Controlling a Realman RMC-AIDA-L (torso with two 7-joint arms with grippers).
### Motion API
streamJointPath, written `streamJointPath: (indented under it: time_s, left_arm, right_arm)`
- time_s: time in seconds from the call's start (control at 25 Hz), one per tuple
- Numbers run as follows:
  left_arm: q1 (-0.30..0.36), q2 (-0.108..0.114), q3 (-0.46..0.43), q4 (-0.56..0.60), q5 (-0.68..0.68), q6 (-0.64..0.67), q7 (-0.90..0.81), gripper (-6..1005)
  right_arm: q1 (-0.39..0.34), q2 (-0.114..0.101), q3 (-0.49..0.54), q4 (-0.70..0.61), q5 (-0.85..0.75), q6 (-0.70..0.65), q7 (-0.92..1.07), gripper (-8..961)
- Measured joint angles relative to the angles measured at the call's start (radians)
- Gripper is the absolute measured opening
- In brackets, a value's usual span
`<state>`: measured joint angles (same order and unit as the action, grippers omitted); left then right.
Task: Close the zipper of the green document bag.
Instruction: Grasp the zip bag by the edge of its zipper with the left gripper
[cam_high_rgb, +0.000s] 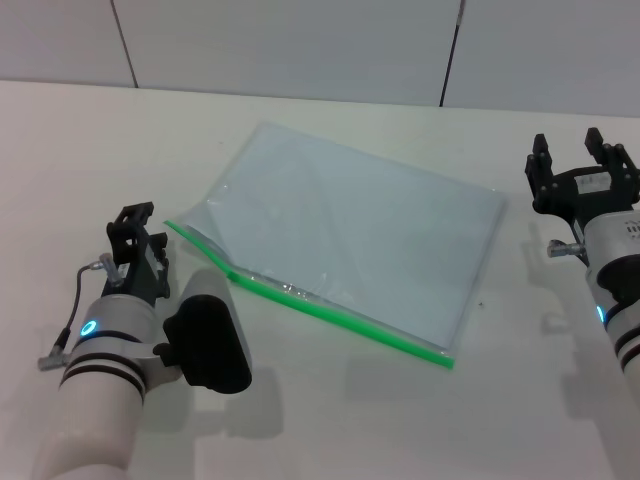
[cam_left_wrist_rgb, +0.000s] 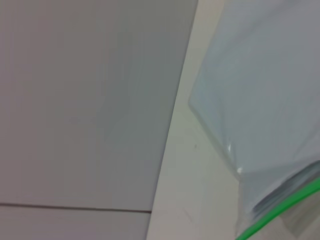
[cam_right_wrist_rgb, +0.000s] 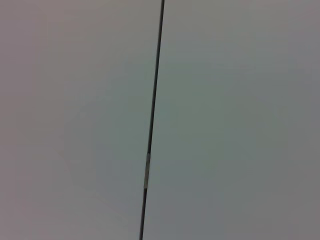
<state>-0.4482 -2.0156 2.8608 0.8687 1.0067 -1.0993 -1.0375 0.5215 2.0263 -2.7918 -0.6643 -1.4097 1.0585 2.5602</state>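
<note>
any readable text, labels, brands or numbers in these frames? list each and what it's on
None can be read.
A small pale label sits on the right gripper body, too small to read.
The green document bag and its zipper carry no visible print.
The left gripper shows no marking, only a blue light ring on the arm behind it.
The wrist views show only plain wall panels, table and bag.

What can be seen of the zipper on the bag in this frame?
The zipper is a thin bright green strip along the bag's long edge nearest the robot, running diagonally across the table. Toward the left gripper the two layers gape apart, so that end looks open; the rest lies flat. I cannot make out a slider. Neither gripper touches it; the right gripper is beyond the bag's far end.
</note>
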Motion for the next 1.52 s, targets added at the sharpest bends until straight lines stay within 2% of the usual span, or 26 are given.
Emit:
streamJointPath:
  time_s: [1.32,1.52]
  left_arm:
    - [-0.022,-0.001,0.000,-0.017,0.042,0.069,0.045,441]
    - [-0.032,-0.009,-0.010,-0.046,0.032,0.078,0.018,441]
  right_arm:
    - [0.000,0.000,-0.009,-0.005,0.000,0.008,-0.002,577]
    - [0.000,0.000,-0.009,-0.005,0.000,0.008,-0.003,577]
